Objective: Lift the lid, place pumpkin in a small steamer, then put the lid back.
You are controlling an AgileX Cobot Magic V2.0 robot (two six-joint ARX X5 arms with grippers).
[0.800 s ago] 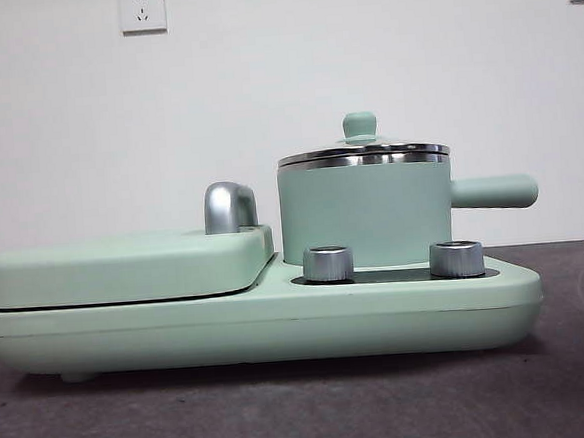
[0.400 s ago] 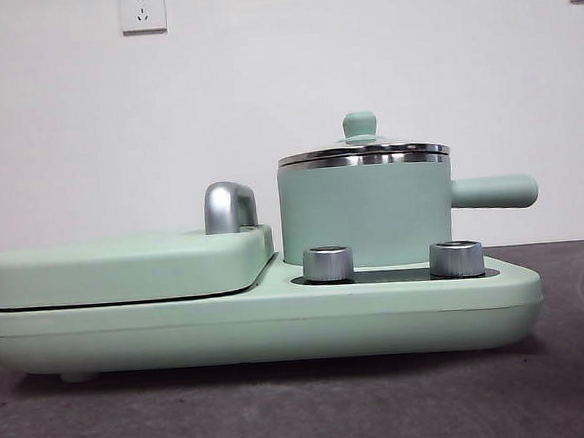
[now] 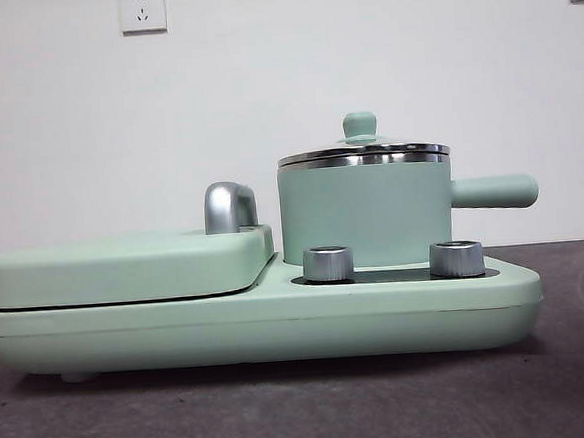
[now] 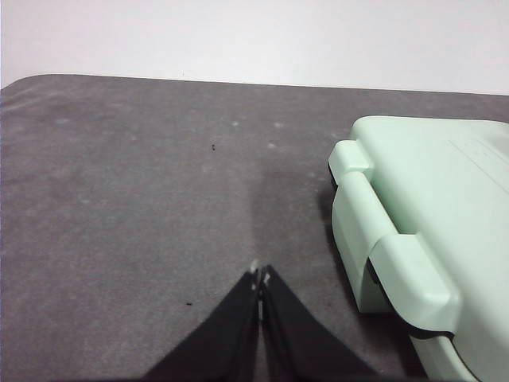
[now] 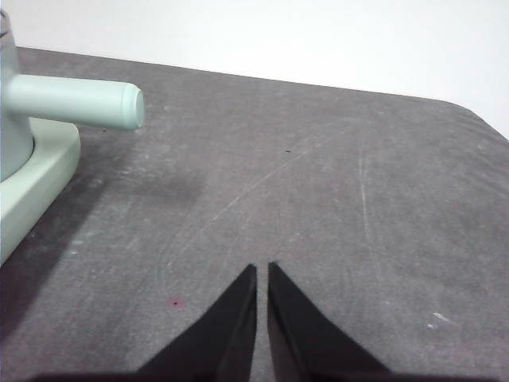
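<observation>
Clear-glass steel-rimmed lid (image 3: pixel 363 153) sits on mint-green cylindrical steamer (image 3: pixel 365 214). Left gripper (image 4: pixel 259 276) pressed together, right gripper (image 5: pixel 262 270) nearly so, both empty above the grey table (image 5: pixel 318 183). Risk: the small knob could slip from the jaws once gripped. No pumpkin in view.

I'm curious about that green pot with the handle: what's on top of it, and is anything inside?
The lid sits closed on the small steamer, its green knob upright. The steamer's solid walls hide the inside, so its contents cannot be seen. No pumpkin shows in any view.

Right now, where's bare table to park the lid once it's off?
Bare grey table beyond the pot handle, by the right gripper. More bare table past the griddle cover, by the left gripper. The base is crowded: pot, lid, knobs.
</observation>
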